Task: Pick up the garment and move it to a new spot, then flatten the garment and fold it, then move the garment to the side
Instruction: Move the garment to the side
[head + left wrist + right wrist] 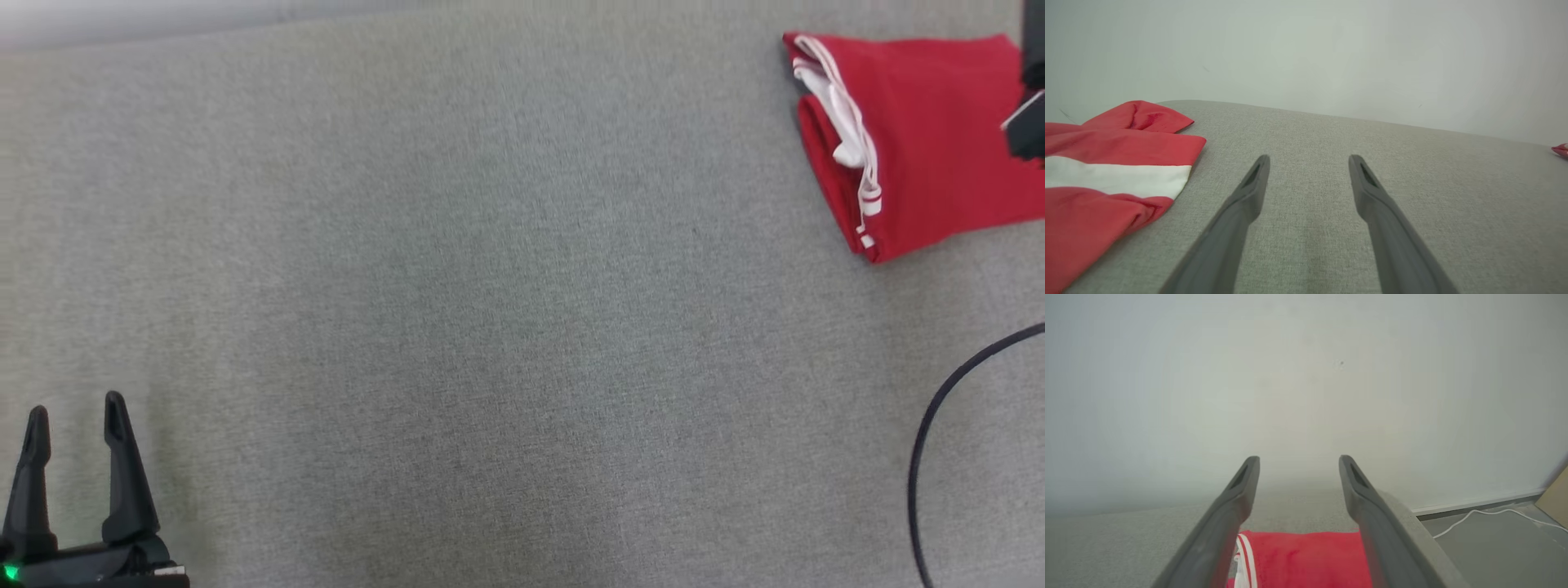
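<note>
Head view, left to right: left gripper (75,406), two long dark fingers apart and empty, sat lower left. Grey woven tabletop (490,310) spread across the middle. Folded red garment with white-and-red striped trim (931,147) lay at the far right, thin black cable (913,482) below it. Left wrist view: red cloth with broad white band (1114,175) lay left of the parted fingers. Right wrist view: right gripper (1298,461), fingers apart, hung over the garment (1306,555) by the table edge. White cord (1494,512) lay on the floor.

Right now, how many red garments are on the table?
2. The folded garment lies far right, by the right gripper; a red-and-white cloth lies beside the left gripper. Others may be out of view.
</note>
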You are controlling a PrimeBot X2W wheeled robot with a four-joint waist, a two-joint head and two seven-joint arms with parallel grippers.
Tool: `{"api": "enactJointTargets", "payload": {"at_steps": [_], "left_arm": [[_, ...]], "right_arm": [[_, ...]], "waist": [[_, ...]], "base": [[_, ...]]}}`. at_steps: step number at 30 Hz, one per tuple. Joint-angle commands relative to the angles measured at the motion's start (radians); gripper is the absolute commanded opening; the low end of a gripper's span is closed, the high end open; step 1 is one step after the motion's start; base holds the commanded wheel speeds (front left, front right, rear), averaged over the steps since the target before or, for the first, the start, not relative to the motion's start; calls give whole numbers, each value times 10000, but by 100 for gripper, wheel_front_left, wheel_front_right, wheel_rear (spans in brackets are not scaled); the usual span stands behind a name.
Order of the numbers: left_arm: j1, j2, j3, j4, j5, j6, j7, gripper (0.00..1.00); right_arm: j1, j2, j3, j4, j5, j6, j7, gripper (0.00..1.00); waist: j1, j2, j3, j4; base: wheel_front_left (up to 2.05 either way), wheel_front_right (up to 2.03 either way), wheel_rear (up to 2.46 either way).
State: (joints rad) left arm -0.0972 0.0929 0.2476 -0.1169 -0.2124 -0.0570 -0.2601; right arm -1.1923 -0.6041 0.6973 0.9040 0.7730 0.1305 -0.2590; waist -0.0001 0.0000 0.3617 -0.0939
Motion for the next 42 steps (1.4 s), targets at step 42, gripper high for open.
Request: {"api": "enactJointTargets", "payload": {"at_steps": [42], "left_arm": [[1427,-419,-564,725,-222,292,-36,100]], "right_arm": [[8648,3365,-3278,-5704,-3232,5,-74,100]], "waist": [[1,0,-3350,519]], "base": [[0,0,0]]}}
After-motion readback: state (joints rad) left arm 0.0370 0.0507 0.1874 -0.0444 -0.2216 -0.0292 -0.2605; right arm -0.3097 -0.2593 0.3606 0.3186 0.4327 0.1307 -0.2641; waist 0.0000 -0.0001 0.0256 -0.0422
